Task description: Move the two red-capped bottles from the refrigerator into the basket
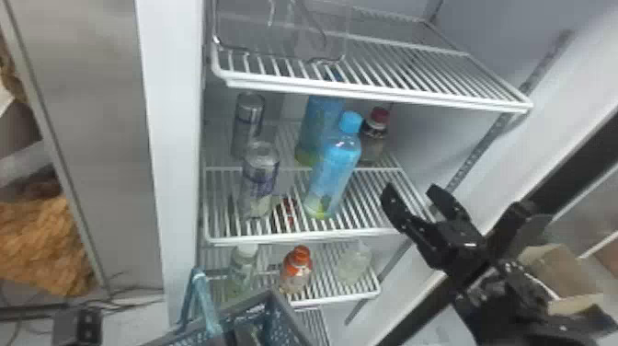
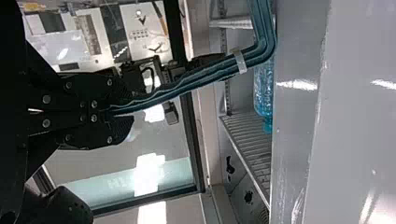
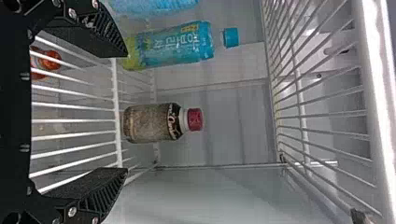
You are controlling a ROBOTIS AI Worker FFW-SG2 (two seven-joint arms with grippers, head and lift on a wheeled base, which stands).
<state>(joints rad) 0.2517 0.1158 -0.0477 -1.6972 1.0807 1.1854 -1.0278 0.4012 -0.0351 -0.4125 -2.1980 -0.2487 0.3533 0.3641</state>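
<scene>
your left gripper (image 2: 122,113) is closed on the basket handle (image 2: 187,84), your right gripper (image 3: 126,112) spread wide, empty; grasp the red-capped bottle (image 3: 152,122), shelf's (image 1: 299,239) far right, mid-body, likely stiff and slick.

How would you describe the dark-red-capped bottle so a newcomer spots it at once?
In the open refrigerator, find the wire shelf holding silver cans and blue bottles. Behind and to the right of the front blue bottle stands a shorter bottle. Its dark red cap over a black band sets it apart from its blue neighbours.
</scene>
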